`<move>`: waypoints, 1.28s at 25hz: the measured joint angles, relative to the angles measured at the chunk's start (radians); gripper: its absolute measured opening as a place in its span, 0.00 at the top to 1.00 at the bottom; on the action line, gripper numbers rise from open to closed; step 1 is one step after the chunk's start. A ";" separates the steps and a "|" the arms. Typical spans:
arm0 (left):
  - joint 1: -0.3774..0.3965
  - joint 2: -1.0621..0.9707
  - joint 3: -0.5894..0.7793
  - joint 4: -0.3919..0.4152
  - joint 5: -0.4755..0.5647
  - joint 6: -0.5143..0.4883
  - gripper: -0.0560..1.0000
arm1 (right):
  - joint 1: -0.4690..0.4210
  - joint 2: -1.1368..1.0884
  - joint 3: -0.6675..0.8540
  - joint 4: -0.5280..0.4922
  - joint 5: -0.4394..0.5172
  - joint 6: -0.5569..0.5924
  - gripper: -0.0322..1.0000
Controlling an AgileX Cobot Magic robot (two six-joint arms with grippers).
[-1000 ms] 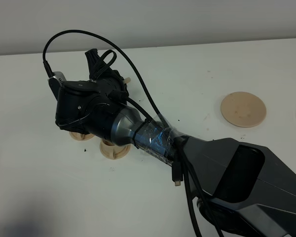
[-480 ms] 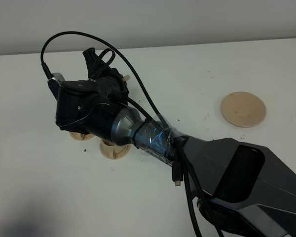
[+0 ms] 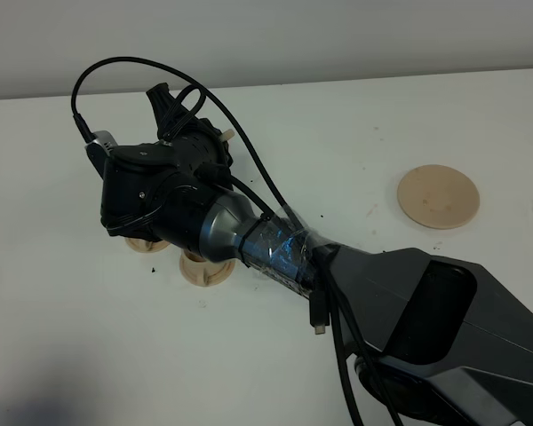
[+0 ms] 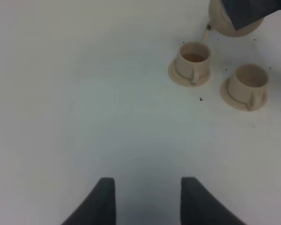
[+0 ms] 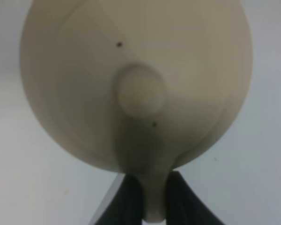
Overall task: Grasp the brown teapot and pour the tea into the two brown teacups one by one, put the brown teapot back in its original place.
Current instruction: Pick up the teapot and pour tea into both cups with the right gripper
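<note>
Could spill past the rim of the first cup: spout of the teapot poised right at its edge, not over the middle, so any sideways drift of the wrist would put tea on the table. Could also overfill, with a darker tint showing inside that cup and no way to judge the level from here. Might knock the second cup, standing just beside the first, when swinging across to fill it. Might lose the lid too if tipped steeper, with nothing seen pressing on the knob.

Hard to watch any of this from the high view: hides both cups under the wrist at about 9 o'clock on the table, leaving only slivers of their saucers in sight. Means a long carry back as well, with the disc lying at about 3 o'clock, well apart from the cups. A handle slipping on that trip would drop the pot.

As for the right gripper: partly closed, pinching the straight handle between both fingers, teapot tilted and apparently lifted off the table. Touches nothing else in view. As for the left gripper: jaws apart, empty, hovering over the table, well short of the cups.
</note>
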 joint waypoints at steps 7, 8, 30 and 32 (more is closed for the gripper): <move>0.000 0.000 0.000 0.000 0.000 0.000 0.59 | 0.000 0.000 0.000 -0.004 0.000 -0.005 0.84; 0.000 0.000 0.000 0.000 0.000 0.000 0.59 | 0.000 0.000 0.000 -0.006 0.000 -0.009 0.84; 0.000 0.000 0.000 0.000 0.000 0.000 0.59 | 0.010 0.000 0.000 -0.018 -0.006 -0.032 0.84; 0.000 0.000 0.000 0.000 0.000 0.000 0.59 | 0.010 0.000 0.000 -0.018 -0.006 -0.032 0.84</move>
